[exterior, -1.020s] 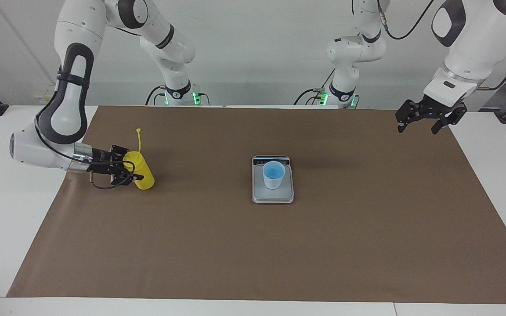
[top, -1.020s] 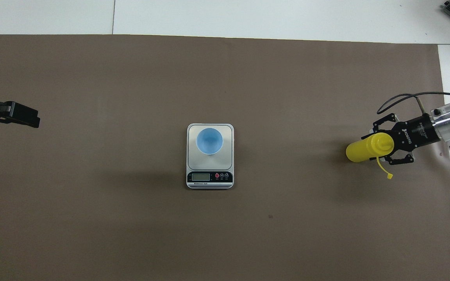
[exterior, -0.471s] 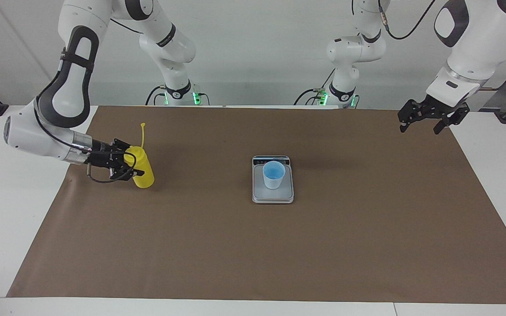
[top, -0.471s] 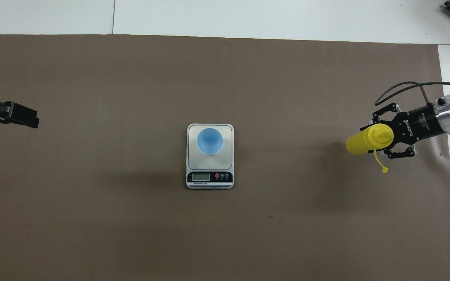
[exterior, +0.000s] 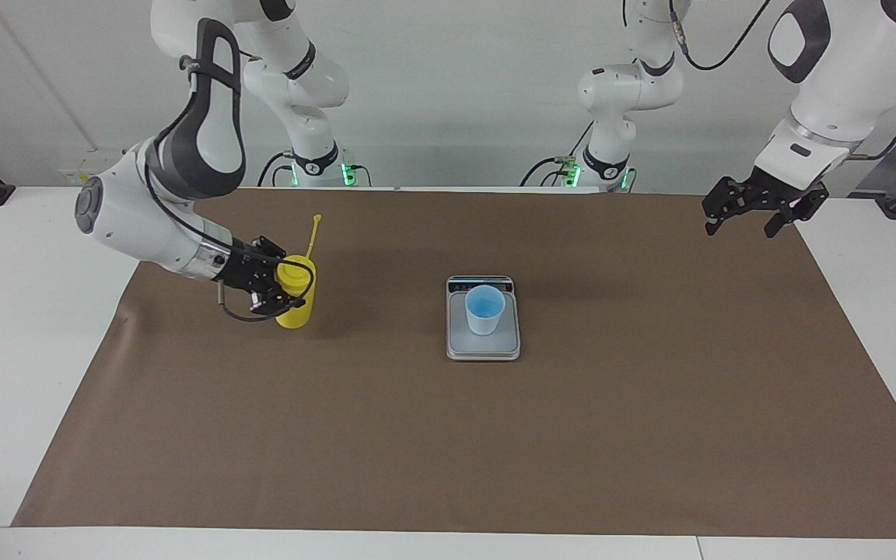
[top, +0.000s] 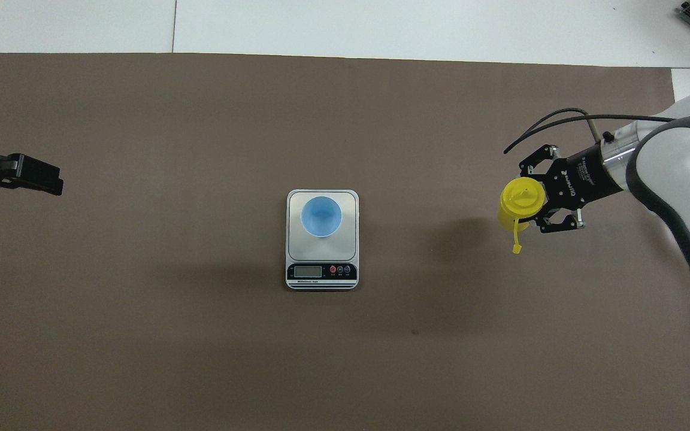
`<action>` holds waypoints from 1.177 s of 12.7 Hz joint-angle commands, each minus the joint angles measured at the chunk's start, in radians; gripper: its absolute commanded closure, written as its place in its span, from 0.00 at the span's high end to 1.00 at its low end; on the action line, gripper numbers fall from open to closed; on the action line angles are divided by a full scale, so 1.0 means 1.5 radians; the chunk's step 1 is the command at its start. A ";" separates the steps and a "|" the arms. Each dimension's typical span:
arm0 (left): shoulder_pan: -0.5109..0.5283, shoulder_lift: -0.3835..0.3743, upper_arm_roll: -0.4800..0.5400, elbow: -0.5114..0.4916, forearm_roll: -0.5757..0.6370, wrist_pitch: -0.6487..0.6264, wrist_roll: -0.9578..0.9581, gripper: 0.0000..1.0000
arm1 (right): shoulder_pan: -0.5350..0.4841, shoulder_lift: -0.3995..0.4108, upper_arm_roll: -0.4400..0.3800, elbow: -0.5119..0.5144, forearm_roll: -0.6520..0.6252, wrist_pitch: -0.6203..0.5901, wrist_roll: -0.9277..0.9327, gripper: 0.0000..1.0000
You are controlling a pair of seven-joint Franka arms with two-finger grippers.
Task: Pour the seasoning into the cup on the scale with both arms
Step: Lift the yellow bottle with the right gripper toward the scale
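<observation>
My right gripper [exterior: 291, 286] is shut on the upper part of the yellow seasoning bottle [exterior: 295, 305] and holds it nearly upright, well above the brown mat, toward the right arm's end of the table. Its thin cap stick [exterior: 313, 233] points up. From overhead the bottle [top: 521, 200] shows its nozzle top, with the right gripper [top: 533, 197] around it. The light-blue cup [exterior: 484, 309] [top: 321, 215] stands on the silver-grey scale [exterior: 484, 350] [top: 350, 240] mid-table, apart from the bottle. My left gripper [exterior: 738, 226] [top: 36, 178] waits open and empty, raised over the mat's edge at the left arm's end.
A brown mat [exterior: 448, 435] covers most of the white table [exterior: 20, 327]. The scale's display strip [top: 321, 272] faces the robots. The two arm bases [exterior: 316, 167] stand at the table's robot edge.
My right gripper has lifted the bottle, turned it from tilted to nearly upright and carried it toward the scale. The left gripper has barely moved.
</observation>
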 commanded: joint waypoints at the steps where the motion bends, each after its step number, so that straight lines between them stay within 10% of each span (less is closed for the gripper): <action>1: 0.010 -0.004 -0.006 -0.007 -0.010 0.005 -0.008 1.00 | 0.055 -0.009 0.000 0.004 -0.061 0.036 0.081 0.04; 15: 0.005 -0.008 -0.006 -0.011 -0.010 0.008 -0.012 1.00 | 0.301 0.046 0.001 0.106 -0.338 0.199 0.408 0.01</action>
